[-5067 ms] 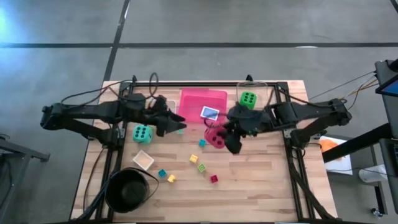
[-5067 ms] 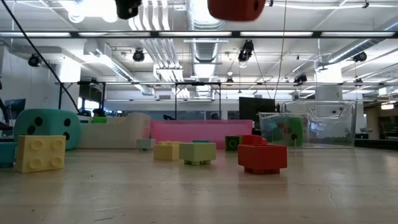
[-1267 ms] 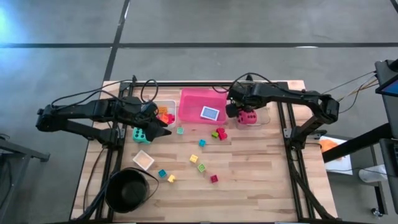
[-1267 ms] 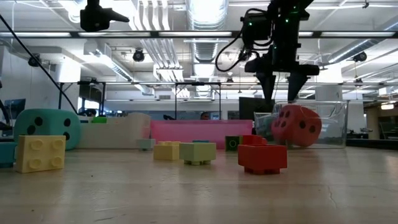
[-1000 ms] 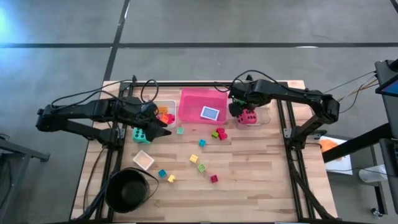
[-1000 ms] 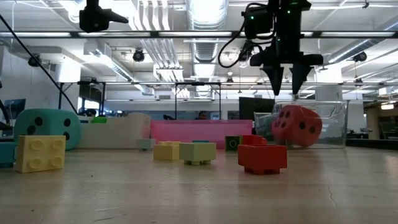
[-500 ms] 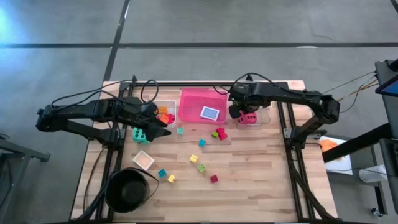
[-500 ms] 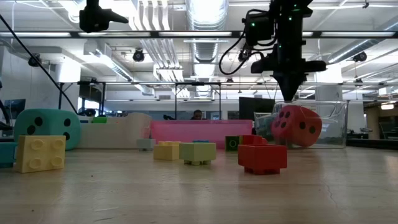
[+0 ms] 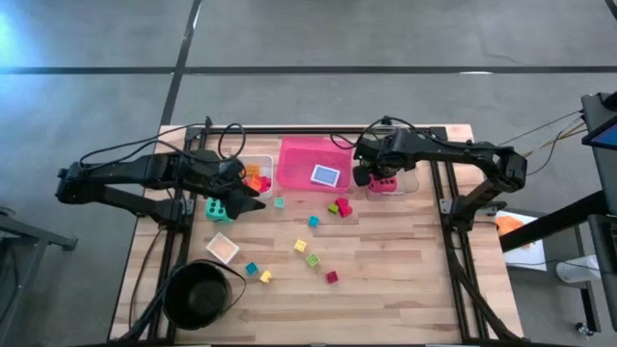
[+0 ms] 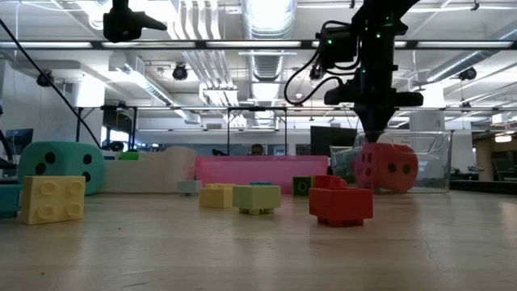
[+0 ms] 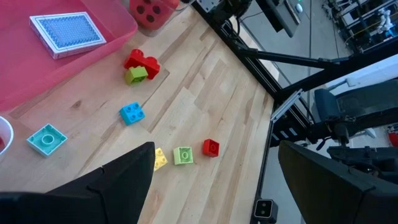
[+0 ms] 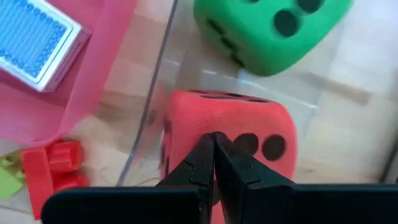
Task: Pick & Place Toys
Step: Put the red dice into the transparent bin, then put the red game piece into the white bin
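Note:
The red die (image 12: pixel 230 143) sits in the clear tray (image 9: pixel 413 166) at the table's far right, beside the green die (image 12: pixel 273 31). My right gripper (image 10: pixel 374 139) is shut and points down, its tips on the red die (image 10: pixel 386 168). My left gripper (image 11: pixel 214 186) hangs open at the far left, above and beside the teal die (image 9: pixel 218 207), which rests on the table. Small bright blocks (image 9: pixel 312 253) lie scattered mid-table. A blue card (image 9: pixel 326 175) lies in the pink tray (image 9: pixel 289 145). My right gripper touches the red die's top face (image 12: pixel 186 124) with its shut fingertips (image 12: pixel 205 146), coming from above and pointing down. The die rests on the floor of the clear tray.
A white tray (image 9: pixel 253 173) with several blocks stands left of the pink tray. A black bowl (image 9: pixel 198 294) sits at the near left, with a small pale square (image 9: pixel 222 248) beyond it. A red and green block pair (image 9: pixel 339 206) lies just in front of the pink tray.
My right gripper has shut its fingers and come down onto the top of the red die. The die has been brought down from above the table and set in the clear tray.

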`<state>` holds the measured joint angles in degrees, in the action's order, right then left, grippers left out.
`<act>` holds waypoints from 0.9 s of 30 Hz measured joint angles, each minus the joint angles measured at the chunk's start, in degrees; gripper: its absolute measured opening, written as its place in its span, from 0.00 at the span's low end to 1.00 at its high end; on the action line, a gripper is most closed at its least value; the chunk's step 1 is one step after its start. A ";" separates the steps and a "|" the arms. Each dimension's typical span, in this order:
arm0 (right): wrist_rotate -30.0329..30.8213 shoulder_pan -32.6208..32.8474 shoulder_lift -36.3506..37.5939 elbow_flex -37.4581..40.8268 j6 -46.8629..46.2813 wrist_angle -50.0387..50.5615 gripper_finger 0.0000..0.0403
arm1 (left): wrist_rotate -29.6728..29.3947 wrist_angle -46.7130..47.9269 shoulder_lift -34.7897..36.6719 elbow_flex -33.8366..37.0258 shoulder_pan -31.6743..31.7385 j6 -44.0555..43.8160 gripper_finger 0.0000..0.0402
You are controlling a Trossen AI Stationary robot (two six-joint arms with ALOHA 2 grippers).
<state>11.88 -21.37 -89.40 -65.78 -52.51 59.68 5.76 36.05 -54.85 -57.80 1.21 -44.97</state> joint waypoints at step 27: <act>-4.35 9.97 3.29 -9.76 7.06 -0.45 0.02 | 0.02 0.00 0.00 0.00 0.00 -0.55 0.85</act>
<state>7.52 -11.40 -86.11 -75.54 -45.46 59.23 5.78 36.05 -54.85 -57.80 1.21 -45.52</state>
